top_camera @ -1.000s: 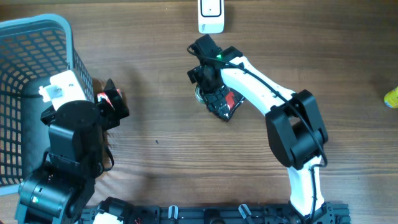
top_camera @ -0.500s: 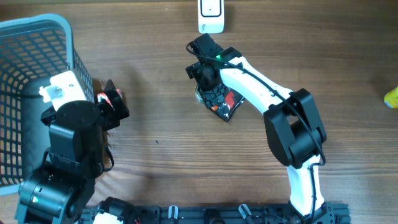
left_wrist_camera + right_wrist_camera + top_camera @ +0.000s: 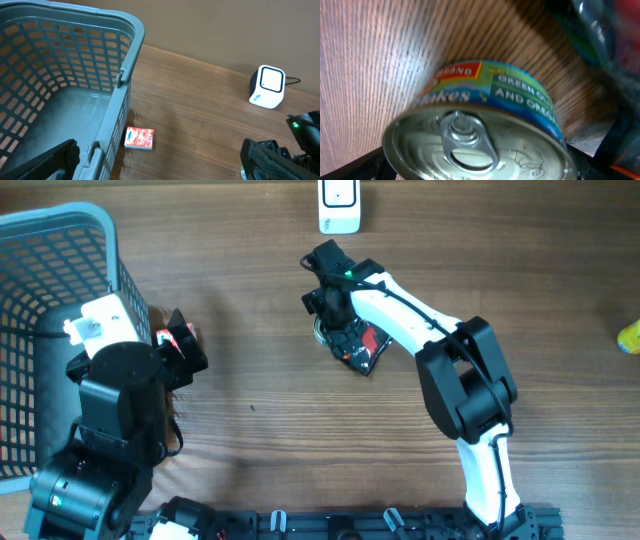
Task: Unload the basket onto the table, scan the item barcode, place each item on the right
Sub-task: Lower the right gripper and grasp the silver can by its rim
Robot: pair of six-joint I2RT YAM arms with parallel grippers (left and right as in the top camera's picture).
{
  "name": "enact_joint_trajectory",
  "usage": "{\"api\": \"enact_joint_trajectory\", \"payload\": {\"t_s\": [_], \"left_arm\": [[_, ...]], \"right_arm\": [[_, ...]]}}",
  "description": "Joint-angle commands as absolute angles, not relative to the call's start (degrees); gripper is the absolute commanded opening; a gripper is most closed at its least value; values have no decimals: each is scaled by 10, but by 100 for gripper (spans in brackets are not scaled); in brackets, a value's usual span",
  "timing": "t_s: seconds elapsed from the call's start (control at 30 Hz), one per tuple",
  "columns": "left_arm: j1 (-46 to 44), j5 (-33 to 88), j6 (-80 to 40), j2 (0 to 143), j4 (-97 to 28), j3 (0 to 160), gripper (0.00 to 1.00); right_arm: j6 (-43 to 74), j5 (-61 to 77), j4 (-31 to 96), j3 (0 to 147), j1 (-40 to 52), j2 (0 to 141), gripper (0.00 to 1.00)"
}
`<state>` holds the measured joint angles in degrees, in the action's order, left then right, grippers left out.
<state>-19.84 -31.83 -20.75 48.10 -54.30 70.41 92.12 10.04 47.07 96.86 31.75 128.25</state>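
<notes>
Straddling can [image 3: 480, 125] with right gripper [image 3: 328, 310], jaws spread wide, dark fingers [image 3: 355, 170] at both lower corners of right wrist view; unclear whether touching can. Seen close up: silver pull-tab lid toward camera, blue-green label with red-and-yellow banner, resting on wood table [image 3: 260, 450]. From overhead, mostly hidden under gripper, just a sliver visible at its lower left, near table middle, nearer than white scanner [image 3: 339, 205] at far edge and apart from it. Pressed against or overlapping black-and-red packet [image 3: 365, 348] just beside can; cannot tell which.

Holding nothing with left gripper [image 3: 183, 342], jaws likewise spread wide, fingers [image 3: 52, 160] at bottom corners of left wrist view, beside blue-grey basket [image 3: 118, 270]. Lying flat on table close to basket's outer wall and just beside left gripper: small red box [image 3: 139, 138]. Sitting at right table edge, well apart from everything else: yellow thing [image 3: 630, 335], cut off by frame. Showing scanner's pale window in left wrist view, thin cable trailing off behind.
</notes>
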Motion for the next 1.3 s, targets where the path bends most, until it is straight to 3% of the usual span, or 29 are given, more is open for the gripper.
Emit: {"api": "enact_joint_trajectory", "payload": {"t_s": [0.0,0.3,0.5,0.73,1.27], "left_arm": [[-201,-326,-217,480,-545,707,100],[-201,-326,-217,480,-545,707,100],[-201,-326,-217,480,-545,707,100],[-201,-326,-217,480,-545,707,100],[-201,-326,-217,480,-545,707,100]], "right_arm": [[893,76,471,968,298,1300,100],[752,70,465,968,276,1300,100],[720,78,466,968,280,1300,99],[726,91,475,968,292,1300,98],[887,114,491,968,320,1300,100]]}}
